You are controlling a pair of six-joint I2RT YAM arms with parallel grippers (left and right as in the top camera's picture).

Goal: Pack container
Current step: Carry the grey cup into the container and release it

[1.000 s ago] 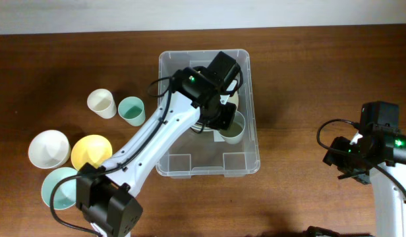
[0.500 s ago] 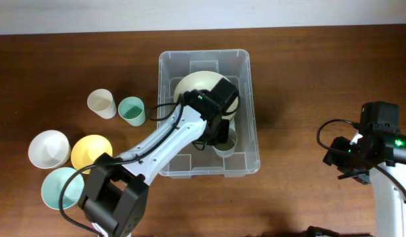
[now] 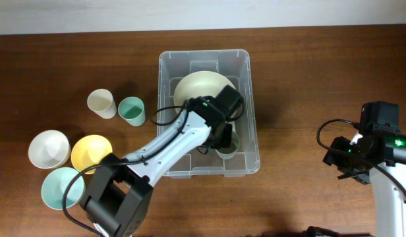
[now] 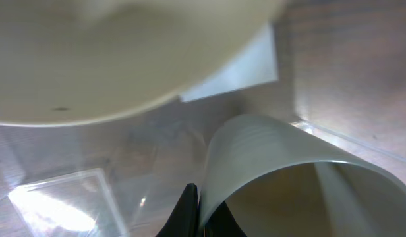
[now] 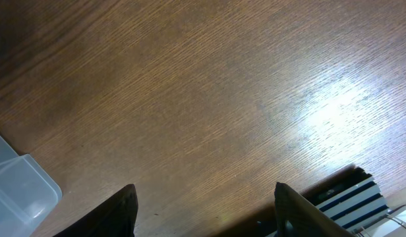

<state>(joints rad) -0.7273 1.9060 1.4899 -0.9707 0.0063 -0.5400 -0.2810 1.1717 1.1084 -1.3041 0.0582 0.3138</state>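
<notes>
I've got my left fingers (image 4: 192, 214) pinched on the pale green cup (image 4: 275, 164), low in the near-right corner of the clear container (image 3: 165, 105) mid table (image 3: 308, 66), cream bowl (image 3: 200, 85) just beyond; right fingers (image 5: 213, 217) gape empty, far right.

On the brown wooden bench (image 3: 308, 72), toward its left edge, a cream cup (image 3: 101, 103) and a mint cup (image 3: 131, 110) stand upright, just beside each other. Nearer the front-left corner are three bowls. A white bowl (image 3: 49, 149) and a yellow bowl (image 3: 91, 151) sit side by side, with a mint bowl (image 3: 60, 187) in front of them, partly hidden. Near the bench's middle, a cream bowl (image 3: 200, 89) and a pale green cup (image 3: 226, 141) sit close together.
</notes>
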